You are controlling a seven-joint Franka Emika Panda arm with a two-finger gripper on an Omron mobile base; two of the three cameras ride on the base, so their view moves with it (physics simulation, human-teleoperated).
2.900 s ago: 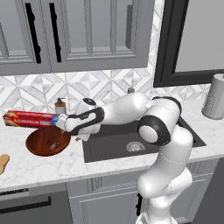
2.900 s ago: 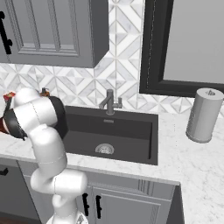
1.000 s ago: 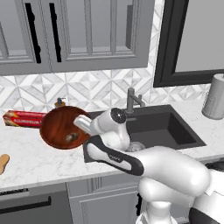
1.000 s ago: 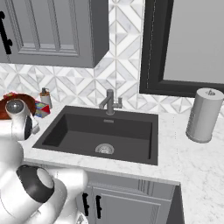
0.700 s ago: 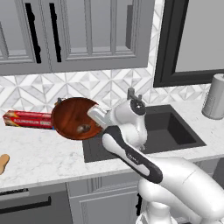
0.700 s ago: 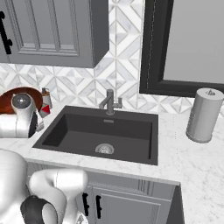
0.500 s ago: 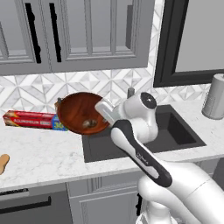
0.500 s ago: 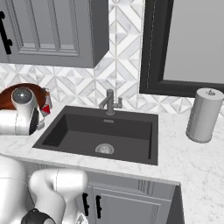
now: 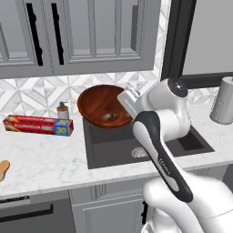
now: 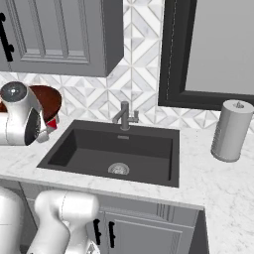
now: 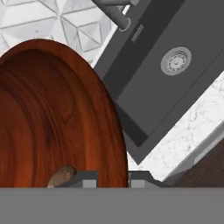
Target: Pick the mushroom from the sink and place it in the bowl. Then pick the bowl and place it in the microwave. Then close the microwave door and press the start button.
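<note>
The gripper (image 9: 124, 101) is closed on the right rim of the bowl (image 9: 102, 106) and holds it in the air, tilted so that its inside faces the camera of the left base view. In the hand view the two finger tips (image 11: 89, 180) sit on both sides of the bowl's edge at the bottom, one inside and one outside. The mushroom (image 9: 109, 116) lies inside the bowl, low near the bottom of its hollow; in the hand view it shows as a small tan lump (image 11: 61, 175) just beside the inner finger tip. The bowl hangs above the far left corner of the sink (image 9: 150, 141), apart from the counter (image 9: 41, 159). Below it the dark basin is open, with the round silver drain (image 10: 118, 169) on its floor and the grey faucet (image 10: 124, 116) at the far edge. To the left of the bowl, on the counter, stand a small soap bottle (image 9: 63, 110) and, near it, the red and blue foil box (image 9: 38, 125). A long tan piece (image 9: 2, 169) lies at the near left edge. Far to the right stands a grey paper towel roll (image 10: 231, 130). Grey cabinet doors (image 9: 73, 34) hang above.
</note>
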